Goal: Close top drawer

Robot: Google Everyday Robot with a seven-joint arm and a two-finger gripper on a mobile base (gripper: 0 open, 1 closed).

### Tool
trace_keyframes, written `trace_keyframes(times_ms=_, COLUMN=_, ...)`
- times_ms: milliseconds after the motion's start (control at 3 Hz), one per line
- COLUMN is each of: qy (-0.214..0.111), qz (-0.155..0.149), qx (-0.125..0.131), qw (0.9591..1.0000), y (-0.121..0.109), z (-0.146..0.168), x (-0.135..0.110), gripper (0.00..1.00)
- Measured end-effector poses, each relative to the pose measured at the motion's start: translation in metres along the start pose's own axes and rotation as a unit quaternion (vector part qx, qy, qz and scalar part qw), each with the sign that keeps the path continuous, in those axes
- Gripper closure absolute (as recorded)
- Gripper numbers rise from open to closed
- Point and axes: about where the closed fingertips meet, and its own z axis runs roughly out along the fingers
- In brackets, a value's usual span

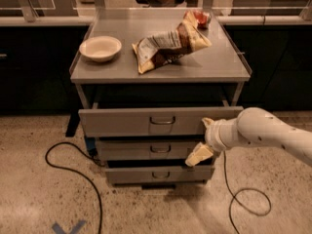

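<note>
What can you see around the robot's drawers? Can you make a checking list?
Surface: grey cabinet top, flat, holding a few things.
Job's things: top drawer is pulled out, its front ahead of the two lower drawers.
Clutter: white bowl on the left, crumpled snack bag in the middle, small red item at the back; what it is cannot be told.
Grippers: gripper open, at the right end of the top drawer's front.
Cables: black cable on the floor at left, another loop at right.
Surroundings: speckled floor, blue tape mark, dark counters behind.
</note>
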Motion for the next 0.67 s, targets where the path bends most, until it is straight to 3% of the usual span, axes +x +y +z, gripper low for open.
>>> trace_keyframes(times_ms=333, qy=-0.006, qz=0.008, qx=-0.011, qw=0.9999, y=-0.0123, z=0.0371, x=-0.0194, gripper=0.00)
trace_keyframes(times_ms=667, qy=-0.006, qz=0.008, qx=-0.011, qw=0.9999, y=-0.0121, z=0.0372, x=-0.0195, gripper=0.00)
